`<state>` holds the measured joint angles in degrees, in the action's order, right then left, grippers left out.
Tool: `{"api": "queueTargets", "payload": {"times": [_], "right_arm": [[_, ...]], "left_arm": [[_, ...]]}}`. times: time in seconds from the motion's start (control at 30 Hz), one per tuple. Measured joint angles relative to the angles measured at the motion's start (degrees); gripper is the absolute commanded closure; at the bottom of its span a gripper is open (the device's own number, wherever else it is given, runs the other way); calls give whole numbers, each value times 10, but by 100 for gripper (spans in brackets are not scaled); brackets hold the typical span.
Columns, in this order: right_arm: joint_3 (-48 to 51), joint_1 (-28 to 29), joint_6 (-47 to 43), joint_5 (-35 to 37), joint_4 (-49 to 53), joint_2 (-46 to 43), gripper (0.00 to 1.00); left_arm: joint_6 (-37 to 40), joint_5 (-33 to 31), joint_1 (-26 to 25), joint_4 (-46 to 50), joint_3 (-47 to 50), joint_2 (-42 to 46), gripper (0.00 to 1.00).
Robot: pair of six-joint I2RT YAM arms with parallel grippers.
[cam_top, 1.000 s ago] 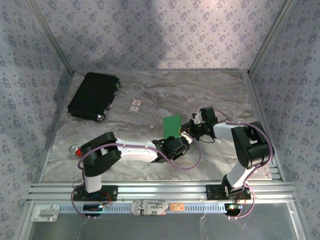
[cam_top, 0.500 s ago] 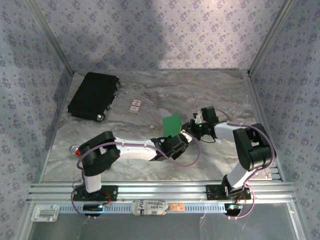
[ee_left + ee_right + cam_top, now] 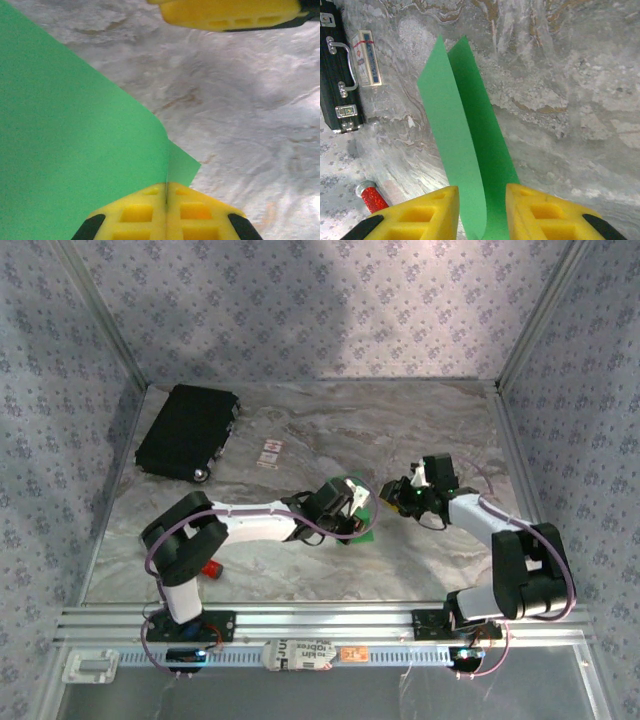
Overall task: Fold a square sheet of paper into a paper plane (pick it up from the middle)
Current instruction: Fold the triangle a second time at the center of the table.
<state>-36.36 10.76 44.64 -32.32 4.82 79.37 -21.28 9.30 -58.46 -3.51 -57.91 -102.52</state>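
1. Paper: the square sheet of paper [image 3: 465,150] is held up in a loose, uncreased bend. It is well apart from the black case [image 3: 187,430], to the case's right and nearer the arms. I cannot tell whether any edge touches the worktop [image 3: 400,420].
2. Left jaws: pressed together, pinching the sheet at one edge.
3. Right jaws: spread, one on either side of the bent sheet, with no pinch showing.
4. Risk, as I judge it: with one pinch alone carrying it, the thin sheet could sag or swing. Its two halves would then slide out of line before a crease is pressed, and a skewed centre crease would spoil the paper plane.
5. Risk: if the right jaws close off the fold line, they could crumple the paper. They could also tug it out of the left pinch and let it drop.
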Motion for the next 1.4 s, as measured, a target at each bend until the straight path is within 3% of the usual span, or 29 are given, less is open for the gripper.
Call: {"api": "queueTargets", "payload": {"times": [0.23, 0.5, 1.0, 1.4], "right_arm": [[20, 0, -4, -2, 9, -10, 79], [31, 16, -6, 0, 17, -24, 97], [57, 93, 6, 8, 18, -17, 100], [62, 115, 23, 17, -5, 14, 100]], "left_arm": [[-63, 39, 0, -43, 13, 0, 100], [-89, 37, 9, -55, 37, 0, 98], [-103, 33, 14, -59, 48, 0, 96], [-110, 33, 15, -67, 49, 0, 96]]}}
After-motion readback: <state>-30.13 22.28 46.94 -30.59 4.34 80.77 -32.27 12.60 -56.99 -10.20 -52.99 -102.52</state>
